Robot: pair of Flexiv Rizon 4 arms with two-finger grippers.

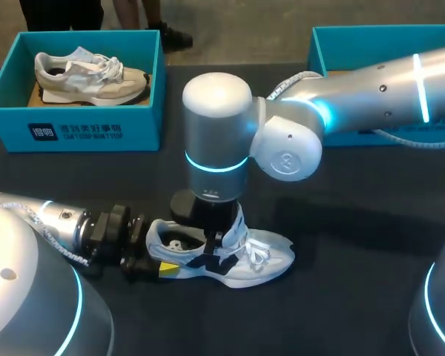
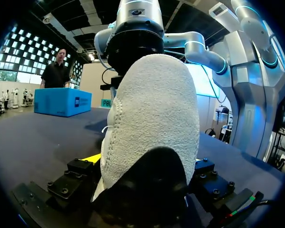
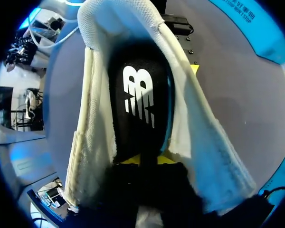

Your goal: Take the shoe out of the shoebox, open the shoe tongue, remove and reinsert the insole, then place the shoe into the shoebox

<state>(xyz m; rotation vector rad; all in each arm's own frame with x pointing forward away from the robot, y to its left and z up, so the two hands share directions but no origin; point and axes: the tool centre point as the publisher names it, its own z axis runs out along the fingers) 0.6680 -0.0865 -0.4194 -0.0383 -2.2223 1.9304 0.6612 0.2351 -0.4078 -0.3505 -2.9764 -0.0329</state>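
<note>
A white sneaker (image 1: 261,259) lies on its sole on the dark table, toe pointing right. My left gripper (image 1: 163,256) comes in low from the left and grips the heel (image 2: 152,118), one finger (image 2: 78,171) on each side of it. My right arm comes in from the right and points straight down into the shoe's opening, where my right gripper (image 1: 213,241) sits. In the right wrist view its yellow tips pinch the near end of the black insole (image 3: 140,99), which has a white logo and lies between the spread white sides (image 3: 199,137) of the shoe.
A teal shoebox (image 1: 74,133) stands at the back left with a beige and white sneaker (image 1: 89,74) in it. A second teal box (image 1: 319,52) stands at the back right, partly behind my right arm.
</note>
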